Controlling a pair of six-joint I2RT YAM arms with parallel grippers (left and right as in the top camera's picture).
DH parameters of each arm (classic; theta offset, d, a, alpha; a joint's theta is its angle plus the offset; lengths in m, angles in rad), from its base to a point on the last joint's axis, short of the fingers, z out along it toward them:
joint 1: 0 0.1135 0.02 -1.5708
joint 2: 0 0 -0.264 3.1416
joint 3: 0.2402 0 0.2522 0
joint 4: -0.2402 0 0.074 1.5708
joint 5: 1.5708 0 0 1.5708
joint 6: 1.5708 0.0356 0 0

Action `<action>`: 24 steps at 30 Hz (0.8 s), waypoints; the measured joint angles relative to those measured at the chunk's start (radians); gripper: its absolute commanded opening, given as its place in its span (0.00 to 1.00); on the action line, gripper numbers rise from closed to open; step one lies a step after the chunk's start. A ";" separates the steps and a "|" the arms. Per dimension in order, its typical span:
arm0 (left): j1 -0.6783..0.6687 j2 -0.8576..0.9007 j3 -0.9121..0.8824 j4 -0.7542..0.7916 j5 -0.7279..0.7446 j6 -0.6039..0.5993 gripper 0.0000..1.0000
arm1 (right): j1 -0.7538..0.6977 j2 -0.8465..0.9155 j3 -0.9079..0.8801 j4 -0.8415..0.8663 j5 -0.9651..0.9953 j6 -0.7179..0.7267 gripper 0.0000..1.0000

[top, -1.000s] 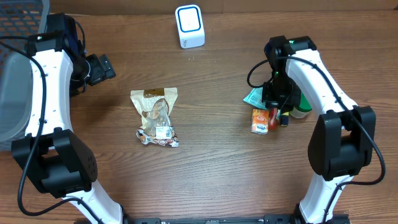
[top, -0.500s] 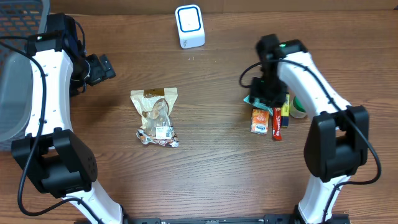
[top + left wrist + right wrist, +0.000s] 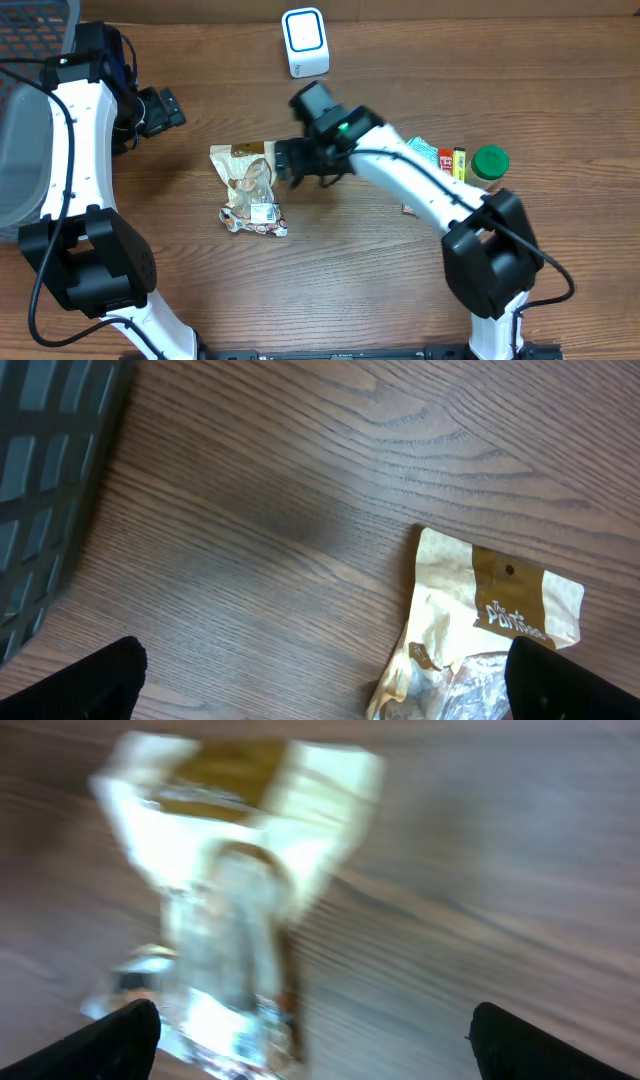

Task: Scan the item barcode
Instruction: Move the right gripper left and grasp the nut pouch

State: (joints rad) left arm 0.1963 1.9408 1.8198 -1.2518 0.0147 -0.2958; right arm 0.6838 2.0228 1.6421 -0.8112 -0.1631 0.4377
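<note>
One snack bag (image 3: 250,185) lies flat on the wooden surface (image 3: 350,280), left of centre and well apart from the one white scanner (image 3: 305,42) at the far edge. Two arms are in view. The right end effector (image 3: 284,162) hovers just beside the bag's upper right edge, fingers spread wide with nothing between them; its wrist view is blurred. The left end effector (image 3: 165,108) hangs near one dark mesh basket (image 3: 50,460), fingers also wide apart and empty. At the right stand one green-lidded jar (image 3: 490,163), one teal packet (image 3: 425,152) and two slim sticks (image 3: 459,163).

Top-down overhead; close wrist views, shared pouch (image 3: 250,190)
</note>
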 measured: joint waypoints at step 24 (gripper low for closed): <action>0.000 0.000 0.000 0.000 0.000 0.000 1.00 | 0.091 0.216 -0.002 0.352 0.185 -0.196 1.00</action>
State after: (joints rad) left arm 0.1963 1.9408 1.8198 -1.2514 0.0147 -0.2962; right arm 0.7746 2.2387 1.6405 -0.4587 0.0216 0.2417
